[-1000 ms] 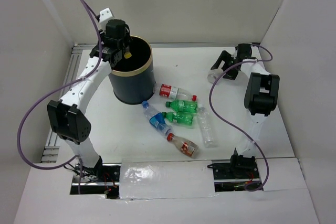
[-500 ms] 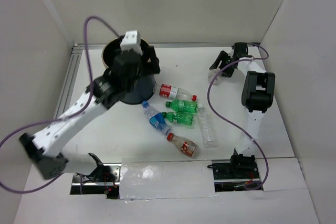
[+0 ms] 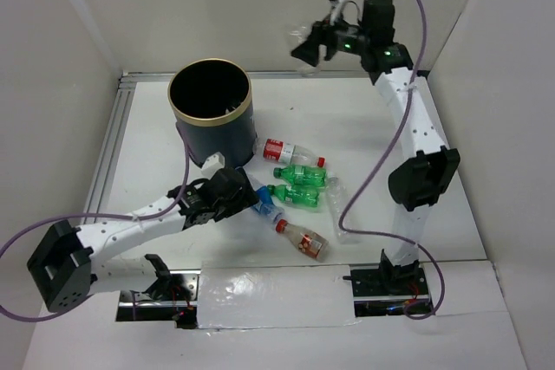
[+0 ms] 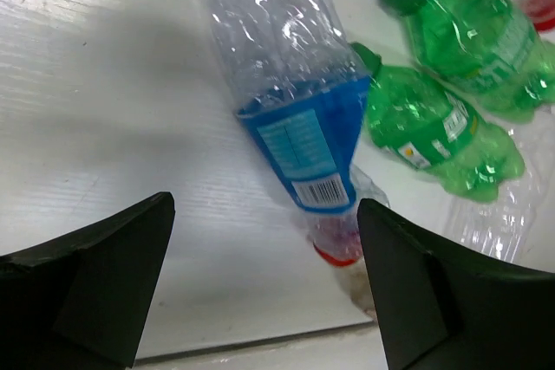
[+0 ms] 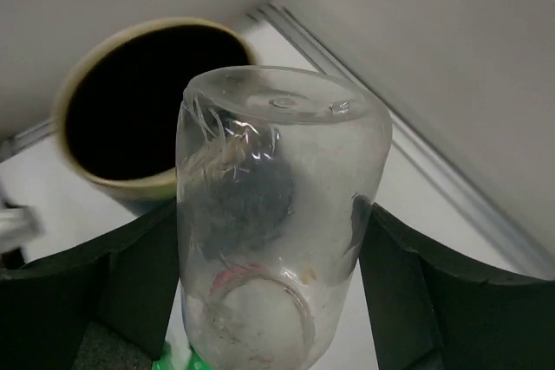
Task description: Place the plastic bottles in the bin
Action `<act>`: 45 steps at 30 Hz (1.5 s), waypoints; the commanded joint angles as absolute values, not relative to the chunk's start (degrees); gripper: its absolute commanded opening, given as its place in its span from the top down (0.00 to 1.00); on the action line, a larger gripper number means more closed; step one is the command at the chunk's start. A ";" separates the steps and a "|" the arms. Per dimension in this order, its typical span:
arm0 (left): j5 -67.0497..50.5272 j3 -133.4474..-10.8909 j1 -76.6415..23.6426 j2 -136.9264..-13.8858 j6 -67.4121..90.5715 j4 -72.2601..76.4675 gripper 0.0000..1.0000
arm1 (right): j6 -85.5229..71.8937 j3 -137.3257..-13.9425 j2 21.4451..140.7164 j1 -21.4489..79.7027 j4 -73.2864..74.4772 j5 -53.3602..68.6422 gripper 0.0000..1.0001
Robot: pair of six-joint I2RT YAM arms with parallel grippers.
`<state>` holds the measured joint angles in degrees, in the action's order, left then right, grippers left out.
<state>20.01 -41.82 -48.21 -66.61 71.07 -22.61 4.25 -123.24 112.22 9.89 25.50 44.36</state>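
The dark bin (image 3: 211,140) with a gold rim stands at the back left. Several bottles lie in a cluster to its right: one red-labelled (image 3: 282,151), two green (image 3: 303,174), one blue-labelled (image 3: 263,205), one plain clear (image 3: 341,211), one red-capped (image 3: 303,240). My left gripper (image 3: 245,199) is low and open, its jaws wide apart above the blue-labelled bottle (image 4: 299,140) without touching it. My right gripper (image 3: 310,47) is high at the back, right of the bin, shut on a plain clear bottle (image 5: 277,214). The bin's rim (image 5: 113,181) shows beyond it.
White walls close the table at the back and both sides. A metal rail (image 3: 113,140) runs along the left edge. Shiny tape (image 3: 273,292) covers the front edge between the arm bases. The two green bottles (image 4: 434,123) lie just right of the blue-labelled one.
My left arm swung from over the bin down to above the blue-labelled bottle. My right arm rose from the far right table and moved left with the clear bottle.
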 commanded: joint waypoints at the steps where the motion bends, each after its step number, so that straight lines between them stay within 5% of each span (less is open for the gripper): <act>1: 15.47 -42.10 -45.88 -69.69 76.38 -13.81 0.01 | 8.35 -127.43 110.99 19.14 20.48 48.96 1.00; 6: 15.47 -42.71 -44.74 -74.35 73.65 -10.12 0.01 | 5.63 -135.52 116.98 30.12 20.14 45.99 0.98; 9: 14.33 -41.67 -44.03 -76.63 73.65 -8.96 0.01 | 5.01 -134.74 119.08 33.48 18.02 42.90 0.83; 11: 14.33 -42.18 -44.03 -78.21 73.65 -9.13 0.01 | 4.31 -134.12 121.27 34.80 16.53 42.02 0.59; 12: 14.33 -42.19 -44.03 -79.09 73.65 -9.14 0.01 | 3.09 -133.51 121.99 35.50 16.52 40.97 0.26; 15: 13.62 -42.19 -44.56 -82.87 73.13 -8.36 0.01 | 2.29 -133.51 124.36 35.51 15.29 38.59 0.00; 18: 13.62 -42.19 -45.08 -84.81 72.60 -8.35 0.05 | 2.98 -133.51 123.50 35.51 15.91 37.97 0.00; 21: 13.10 -41.05 -45.61 -86.04 71.29 -7.04 0.20 | 2.99 -132.98 120.78 34.19 17.31 36.13 0.00; 26: 13.10 -40.43 -45.62 -85.88 68.83 -7.03 0.82 | 5.44 -126.94 113.22 29.28 20.65 32.09 0.00; 28: 13.10 -40.96 -46.14 -84.47 68.03 -9.22 0.97 | 6.67 -123.24 108.14 25.15 22.92 32.08 0.00; 32: 17.64 -46.74 -49.74 -73.79 61.55 -16.16 1.00 | 9.82 -111.91 100.30 17.33 31.61 31.46 0.22; 35: 22.49 -54.03 -53.26 -67.61 58.02 -19.94 1.00 | 17.28 -99.79 95.37 14.24 42.17 30.77 0.23; 41: 30.66 -71.08 -48.97 -63.02 45.73 -19.70 0.99 | 19.61 -72.44 86.40 12.48 46.75 27.60 0.00; 45: 34.97 -77.86 -42.47 -66.79 38.52 -14.26 0.94 | 17.93 -66.80 86.22 11.34 48.16 26.55 0.00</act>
<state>28.21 -75.50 -45.84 -63.90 47.51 -17.23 17.45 -66.63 88.64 12.01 45.45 27.46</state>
